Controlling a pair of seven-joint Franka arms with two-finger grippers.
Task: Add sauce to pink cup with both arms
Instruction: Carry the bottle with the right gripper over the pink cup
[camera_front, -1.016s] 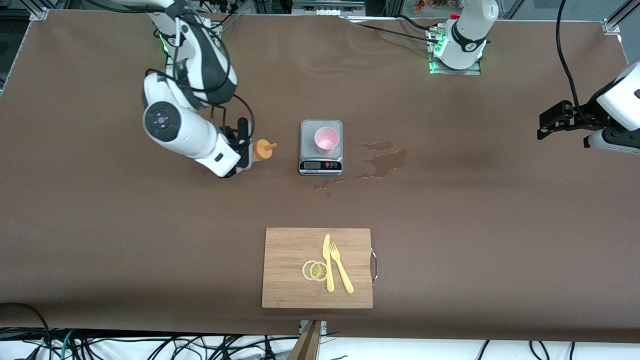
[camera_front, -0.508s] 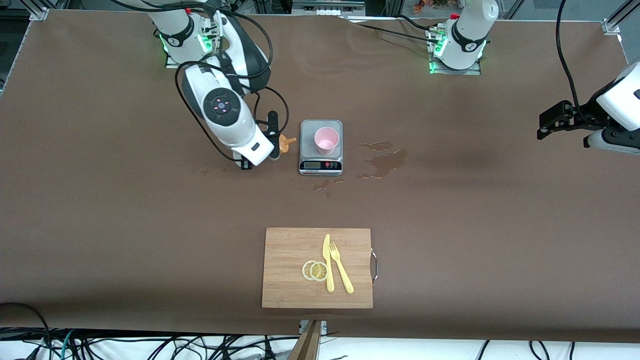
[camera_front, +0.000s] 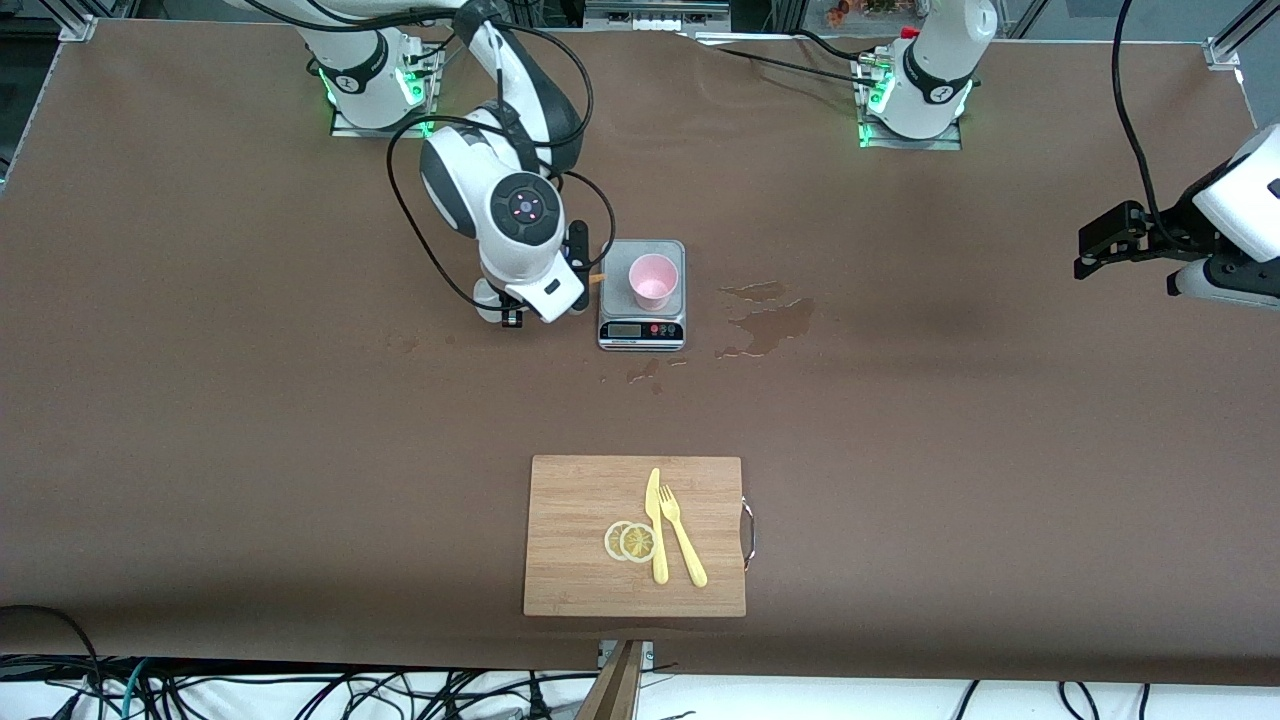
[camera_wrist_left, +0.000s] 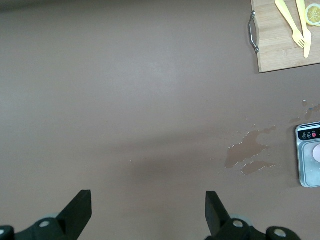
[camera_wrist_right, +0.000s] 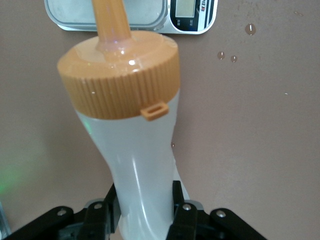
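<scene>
Brown matte sheeting covers the long table (camera_front: 200, 420), stained by a wet patch (camera_front: 765, 320) beside a grey kitchen scale (camera_front: 642, 300). Nearer the camera lies a bamboo cutting board (camera_front: 580, 560). On the scale stands the tapered pink cup (camera_front: 653, 281). The right gripper (camera_wrist_right: 145, 210) is clamped on the translucent sauce (camera_wrist_right: 135, 145) bottle, its ribbed orange cap pointing at the scale's edge. The left gripper (camera_wrist_left: 147, 212) waits spread apart over bare table.

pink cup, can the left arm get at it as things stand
Probably yes. The pink cup stands open on the scale, the left gripper waits open at its table end, while the right gripper holds the sauce beside the scale.
</scene>
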